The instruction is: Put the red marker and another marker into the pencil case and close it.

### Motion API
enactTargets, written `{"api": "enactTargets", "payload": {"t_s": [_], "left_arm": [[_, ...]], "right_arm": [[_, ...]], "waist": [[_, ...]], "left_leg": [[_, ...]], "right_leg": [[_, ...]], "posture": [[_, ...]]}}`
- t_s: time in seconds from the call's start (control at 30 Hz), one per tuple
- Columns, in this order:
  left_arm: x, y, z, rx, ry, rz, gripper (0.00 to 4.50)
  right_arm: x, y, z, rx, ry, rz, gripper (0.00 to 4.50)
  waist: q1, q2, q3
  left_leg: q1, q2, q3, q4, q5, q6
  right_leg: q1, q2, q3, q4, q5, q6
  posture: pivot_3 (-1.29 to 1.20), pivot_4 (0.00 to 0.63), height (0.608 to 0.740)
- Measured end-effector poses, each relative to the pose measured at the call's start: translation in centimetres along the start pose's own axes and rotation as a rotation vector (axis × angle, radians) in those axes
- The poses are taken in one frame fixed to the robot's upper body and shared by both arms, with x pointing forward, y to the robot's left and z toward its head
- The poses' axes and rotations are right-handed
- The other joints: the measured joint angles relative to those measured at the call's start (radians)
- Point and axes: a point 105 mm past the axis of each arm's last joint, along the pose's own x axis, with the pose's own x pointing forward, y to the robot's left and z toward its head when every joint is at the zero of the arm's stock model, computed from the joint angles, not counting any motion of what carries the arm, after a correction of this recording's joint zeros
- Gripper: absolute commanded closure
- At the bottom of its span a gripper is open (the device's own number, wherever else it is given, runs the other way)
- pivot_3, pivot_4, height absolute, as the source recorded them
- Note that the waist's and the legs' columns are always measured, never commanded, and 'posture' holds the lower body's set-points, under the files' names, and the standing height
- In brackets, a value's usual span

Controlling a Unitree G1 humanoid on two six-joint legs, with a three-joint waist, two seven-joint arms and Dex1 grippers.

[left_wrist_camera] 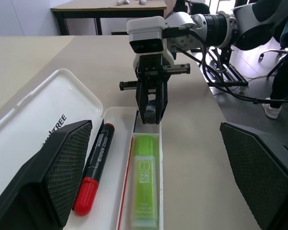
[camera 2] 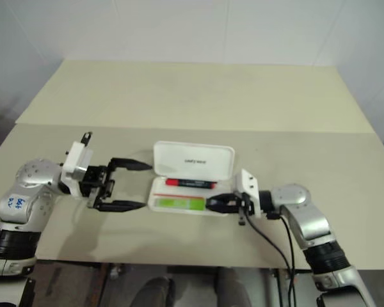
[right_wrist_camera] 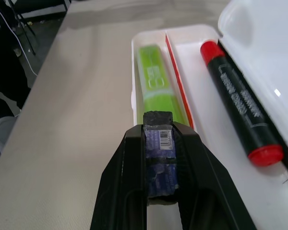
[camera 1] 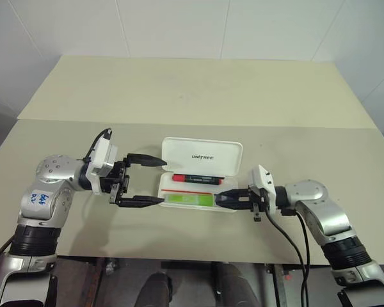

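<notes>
Right tool (camera 1: 219, 199) closed at pencil case (camera 1: 202, 153) end by green highlighter (camera 1: 188, 200), left tool (camera 1: 155, 181) wide open, empty

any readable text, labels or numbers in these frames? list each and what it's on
"UNITREE": dark lettering inside the open lid of the pencil case.
Red marker: white lettering along its black barrel, too blurred to read.
Green highlighter: embossed wording on the body, not legible.
Left arm's silver shoulder casing: blue handwritten marks, unreadable.
Right gripper: barcode with tiny digits on the small blue-wrapped block it holds, too small to read.
</notes>
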Motion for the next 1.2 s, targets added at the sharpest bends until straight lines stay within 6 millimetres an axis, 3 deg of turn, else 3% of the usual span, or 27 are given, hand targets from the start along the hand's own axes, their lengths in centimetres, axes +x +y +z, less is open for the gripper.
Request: {"api": "enactTargets", "payload": {"t_s": [0.33,0.37,0.7,1.0,1.2], "left_arm": [[0.2,0.0,0.3,0.017,0.001,0.008,0.00],[0.2,0.0,0.3,0.017,0.001,0.009,0.00],[0.2,0.0,0.3,0.018,0.000,0.014,0.00],[0.3,0.2,0.5,0.023,-0.006,0.021,0.00],[-0.7,1.0,0.7,0.024,-0.021,0.084,0.00]], "right_arm": [[0.0,-0.8,-0.4,-0.029,0.022,-0.003,4.10],[0.0,-0.9,-0.5,-0.035,0.027,-0.006,3.36],[-1.0,-1.5,0.8,-0.095,0.042,0.016,0.06],[-1.6,-1.0,4.7,-0.155,-0.097,-0.023,0.06],[-6.0,-0.9,4.0,-0.125,-0.057,-0.167,0.06]], "waist": [[0.002,0.000,0.000],[0.002,0.000,0.000],[0.001,0.000,0.000],[0.002,0.000,0.000],[0.006,0.000,0.000]], "left_leg": [[0.000,0.000,0.000,0.000,0.000,0.000],[0.000,0.000,0.000,0.000,0.000,0.000],[0.000,0.000,0.000,0.000,0.000,0.000],[0.000,0.000,0.000,-0.001,0.000,0.000],[-0.001,-0.001,0.000,-0.001,0.000,0.000]], "right_leg": [[0.000,0.000,0.000,0.000,0.000,0.000],[0.000,0.000,0.000,0.000,0.000,0.000],[0.000,0.000,0.000,0.000,0.000,0.000],[0.000,0.000,0.000,-0.001,0.000,0.000],[0.000,-0.001,-0.001,-0.003,0.000,0.000]], "posture": [[0.00,0.150,0.740],[0.00,0.150,0.740],[0.00,0.150,0.740],[0.00,0.150,0.740],[0.00,0.150,0.740]]}}
